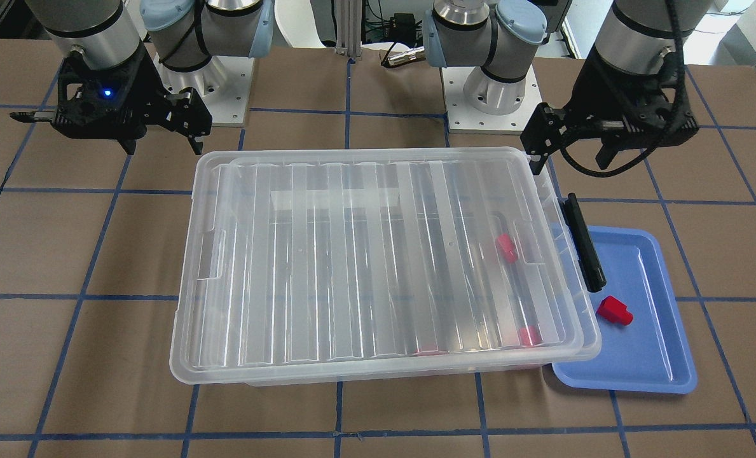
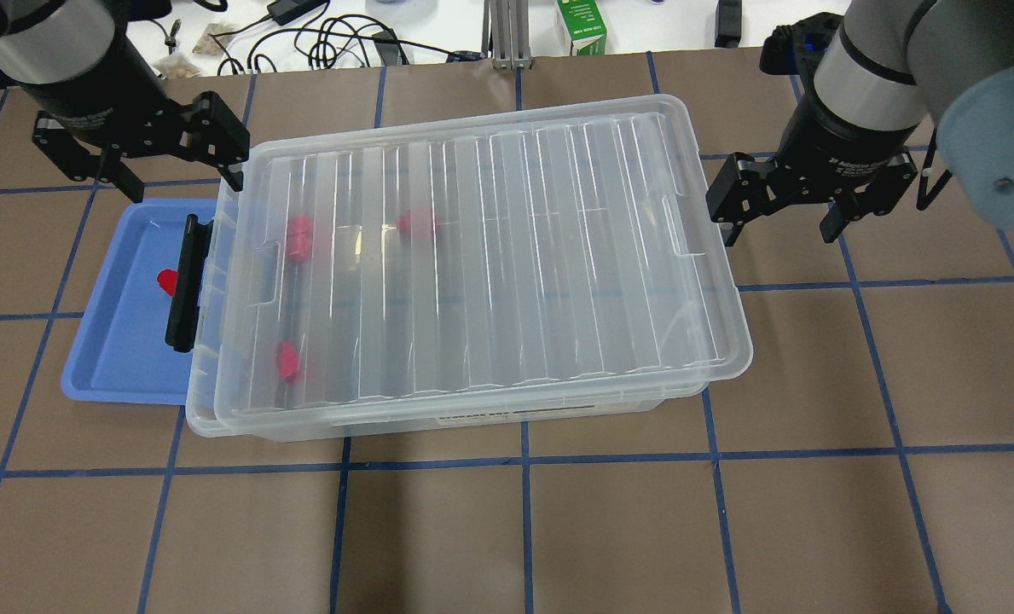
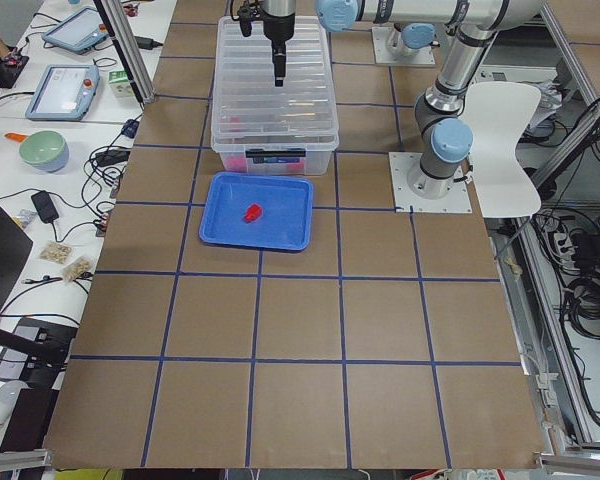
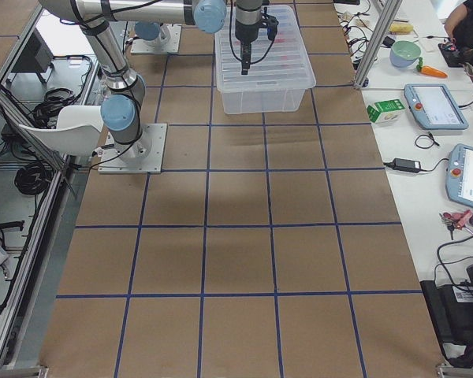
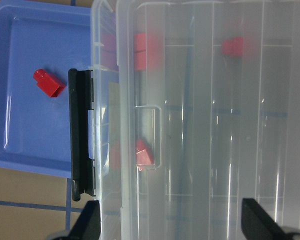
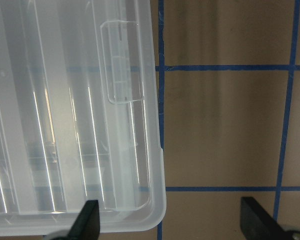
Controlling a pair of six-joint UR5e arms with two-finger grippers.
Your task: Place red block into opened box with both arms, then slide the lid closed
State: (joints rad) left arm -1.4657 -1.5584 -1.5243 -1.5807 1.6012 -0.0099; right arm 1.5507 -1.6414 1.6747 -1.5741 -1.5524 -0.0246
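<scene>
Red block (image 1: 614,311) alone in blue tray (image 1: 645,362), just beside box (image 2: 472,419) at its black bar (image 2: 185,286) end. Three other blocks (image 2: 299,237) inside box, under lid (image 2: 507,256). Lid over nearly all of box. Left gripper (image 2: 184,183) and right gripper (image 2: 779,232) spread wide, empty, at box's opposite short ends.

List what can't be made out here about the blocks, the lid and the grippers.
- Red blocks inside the box: overhead and front views show only blurs through the ribbed lid, so count and pose are uncertain.
- Red block on the blue tray: overhead, the black bar partly hides it.
- Left gripper, right gripper: the wrist views' bottom edge cuts off all but the fingertips.
- Lid seating: the clear rims overlap in every view.
</scene>
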